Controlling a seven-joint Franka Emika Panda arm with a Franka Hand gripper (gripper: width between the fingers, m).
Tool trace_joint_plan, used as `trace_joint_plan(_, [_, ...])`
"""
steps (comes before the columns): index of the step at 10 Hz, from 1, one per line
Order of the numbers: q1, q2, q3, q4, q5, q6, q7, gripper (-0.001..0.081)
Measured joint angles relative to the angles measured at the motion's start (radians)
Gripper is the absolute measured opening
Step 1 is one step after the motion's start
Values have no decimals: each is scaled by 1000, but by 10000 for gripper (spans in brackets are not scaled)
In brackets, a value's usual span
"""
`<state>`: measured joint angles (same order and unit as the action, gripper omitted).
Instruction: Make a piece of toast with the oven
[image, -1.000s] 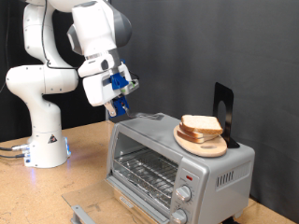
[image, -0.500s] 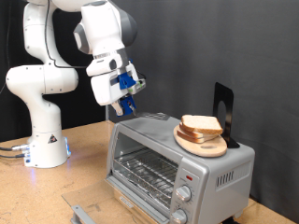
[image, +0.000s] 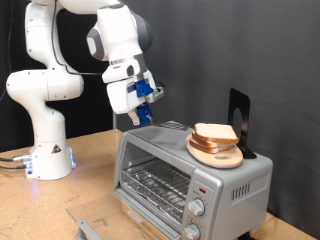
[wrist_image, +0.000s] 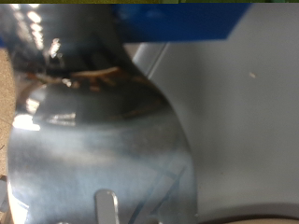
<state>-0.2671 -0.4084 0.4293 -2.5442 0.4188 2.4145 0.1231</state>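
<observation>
Gripper (image: 143, 113) hovering just above the oven (image: 190, 168), over its top's rear corner toward the exterior view's left; finger spread impossible to tell, a shiny metal piece between the fingers. Piece of toast (image: 215, 133) topmost on the stack on a round wooden plate (image: 214, 155), on the oven top toward the exterior view's right. Oven door down, wire rack (image: 155, 184) bare. Wrist view filled with shiny metal (wrist_image: 103, 159).

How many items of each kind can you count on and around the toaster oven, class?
Toaster oven: 1
Round knobs: 2
Wooden plate on the oven: 1
Bread stack: 1
Black stand: 1
Gripper, above the oven: 1
Metal piece, in the gripper: 1
Total: 8
</observation>
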Motion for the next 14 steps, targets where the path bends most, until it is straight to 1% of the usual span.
trace_joint_plan(2, [-1,20,18,10,-15,15,35,359])
trace_joint_plan(5, [-1,44,32,20,-33,22,59,359])
trace_joint_plan(12, [-1,47,36,25,-34,23,66,359])
trace_joint_plan(14, [-1,49,39,37,-35,16,91,359])
